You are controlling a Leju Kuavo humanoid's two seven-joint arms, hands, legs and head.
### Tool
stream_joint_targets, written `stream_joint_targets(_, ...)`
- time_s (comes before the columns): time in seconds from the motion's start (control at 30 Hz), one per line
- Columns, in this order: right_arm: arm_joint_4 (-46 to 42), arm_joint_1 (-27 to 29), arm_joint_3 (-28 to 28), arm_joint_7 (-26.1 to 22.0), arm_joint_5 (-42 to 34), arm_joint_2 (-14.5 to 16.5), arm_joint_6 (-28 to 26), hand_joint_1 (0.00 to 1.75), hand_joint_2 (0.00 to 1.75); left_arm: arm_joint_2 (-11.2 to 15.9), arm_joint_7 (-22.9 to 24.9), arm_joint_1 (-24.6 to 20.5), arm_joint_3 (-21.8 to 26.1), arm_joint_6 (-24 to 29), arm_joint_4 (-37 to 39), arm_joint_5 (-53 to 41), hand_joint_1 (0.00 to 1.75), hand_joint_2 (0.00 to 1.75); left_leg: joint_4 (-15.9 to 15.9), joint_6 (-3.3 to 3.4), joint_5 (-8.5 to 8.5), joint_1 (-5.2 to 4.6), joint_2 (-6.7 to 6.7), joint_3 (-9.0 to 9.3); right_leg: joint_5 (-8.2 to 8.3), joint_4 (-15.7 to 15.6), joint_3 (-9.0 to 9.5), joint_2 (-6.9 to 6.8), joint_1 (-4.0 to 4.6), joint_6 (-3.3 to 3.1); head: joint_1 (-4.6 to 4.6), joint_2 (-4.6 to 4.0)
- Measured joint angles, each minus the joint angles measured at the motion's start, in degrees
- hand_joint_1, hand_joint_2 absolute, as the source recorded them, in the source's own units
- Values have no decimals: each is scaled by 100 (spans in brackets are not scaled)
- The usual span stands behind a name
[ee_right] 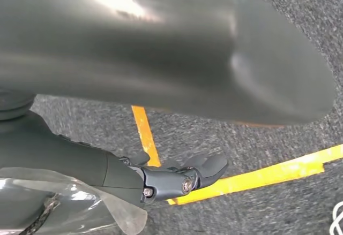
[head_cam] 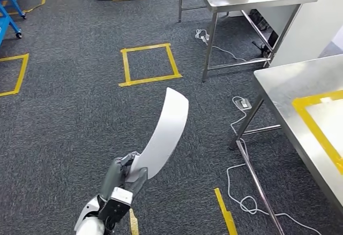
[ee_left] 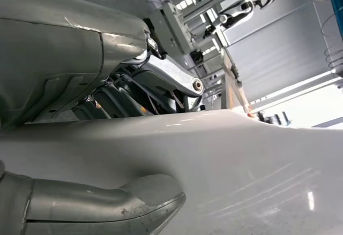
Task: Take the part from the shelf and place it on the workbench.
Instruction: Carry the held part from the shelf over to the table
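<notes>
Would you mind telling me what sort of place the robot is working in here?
Probably a workshop or robot test area: steel workbenches, yellow tape squares marking spots on grey carpet, and a blue wheeled rack. The left hand holds a curved white part.

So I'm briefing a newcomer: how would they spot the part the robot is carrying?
Start at the steel workbench on the right, then look left over the grey carpet. There the left robot hand grips a curved white part rising above the floor; nothing else nearby is white, smooth and lifted off the carpet.
</notes>
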Motion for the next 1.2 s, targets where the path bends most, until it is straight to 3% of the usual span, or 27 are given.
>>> stream_joint_targets(0.07,0,-19,-2,-8,53,1,18,0,0,-3,21,4,20,11,17,-33,175,175,-2,21,-10,-10,140,5,-335,751,-387,-211,-17,49,19,0)
stream_joint_targets(0.1,0,-18,-4,-9,82,0,28,0,0,-3,37,6,30,16,29,-51,175,175,0,21,-19,-14,211,6,-426,1056,-546,-246,-35,74,18,0)
stream_joint_targets(0.13,0,-8,-7,-10,107,-3,36,0,0,-2,51,6,39,23,41,-69,175,175,2,15,-30,-14,276,12,-415,1178,-614,-265,-50,98,18,0)
stream_joint_targets(0.17,0,4,-11,-11,130,-8,40,0,0,-3,67,5,46,27,50,-87,175,175,5,3,-43,-11,332,22,-295,1059,-557,-287,-64,117,20,0)
stream_joint_targets(0.27,0,7,-25,-11,182,-25,51,0,0,-5,106,-8,73,44,68,-121,175,175,28,-73,-107,-17,478,81,185,-74,51,-542,-68,126,22,0)
stream_joint_targets(0.33,0,-13,-29,-12,205,-26,59,0,0,-8,114,-20,87,50,74,-126,175,175,46,-130,-143,-47,555,109,237,-420,254,-639,-44,63,12,0)
stream_joint_targets(0.4,0,-10,-34,-11,226,-25,64,0,0,-13,116,-36,97,52,80,-127,175,175,45,-180,-168,-49,624,129,236,-418,262,-533,-34,-22,4,0)
stream_joint_targets(0.47,-1,3,-39,-9,248,-26,64,0,0,-21,125,-64,107,51,88,-130,175,175,174,-244,-285,-20,525,102,240,-432,278,-434,-44,-93,-6,0)
stream_joint_targets(0.53,-2,-10,-43,-9,264,-27,66,0,0,-24,145,-88,116,49,103,-135,175,175,702,-283,-575,4,306,-133,242,-441,291,-326,-51,-151,-27,0)
stream_joint_targets(0.6,-2,-33,-43,-9,274,-27,69,0,0,-20,169,-94,123,46,141,-139,175,175,1415,-285,-848,9,209,-507,236,-439,297,-199,-39,-182,-33,0)
stream_joint_targets(0.63,-1,-37,-43,-8,279,-27,70,0,0,-17,181,-96,127,44,165,-140,175,175,1621,-273,-860,7,195,-638,232,-438,306,-125,-29,-188,-34,0)
stream_joint_targets(0.67,-1,-33,-44,-7,285,-27,71,0,0,-17,191,-100,131,43,188,-140,175,175,1629,-251,-761,6,186,-680,227,-437,320,-50,-18,-191,-32,0)
stream_joint_targets(0.73,0,-22,-45,-6,302,-27,73,0,0,-19,205,-114,135,42,214,-140,175,175,1099,-182,-321,-3,116,-503,215,-437,358,102,-2,-191,-32,0)
stream_joint_targets(0.8,0,-23,-45,-6,321,-26,81,0,0,-22,209,-139,140,42,229,-140,175,175,448,-116,-23,-6,-96,-240,199,-429,364,232,2,-168,-29,0)
stream_joint_targets(0.87,0,-26,-45,-7,342,-25,88,0,0,-28,220,-168,150,39,250,-140,175,175,189,-94,-14,-16,-223,-137,197,-425,324,329,-20,-111,-29,0)
stream_joint_targets(0.93,0,-6,-45,-7,364,-30,90,0,0,-52,231,-209,167,30,273,-142,175,175,112,-76,-18,-17,-153,-108,191,-427,283,377,-44,-37,-30,0)
stream_joint_targets(1.0,0,6,-45,-8,384,-38,92,0,0,-87,234,-252,188,18,290,-145,175,175,32,-31,-7,4,-45,-52,68,-234,170,173,-32,20,-4,0)
stream_joint_targets(1.07,0,-23,-45,-9,401,-43,101,0,0,-104,251,-271,211,8,315,-166,175,175,-3,6,-22,6,90,-7,-204,372,-159,-123,-25,61,21,0)
stream_joint_targets(1.13,0,-43,-44,-8,420,-44,109,0,0,-110,271,-276,231,2,355,-189,175,175,1,18,-63,-1,230,22,-372,992,-533,-233,-47,105,25,0)
stream_joint_targets(1.17,0,-38,-44,-7,430,-47,110,0,0,-115,276,-277,238,1,376,-196,175,175,2,13,-92,-1,294,48,-315,1064,-601,-258,-60,126,25,0)
stream_joint_targets(1.2,0,-29,-44,-7,438,-51,110,0,0,-122,279,-279,243,0,390,-201,175,175,3,1,-126,2,352,85,-160,924,-557,-287,-71,141,28,0)
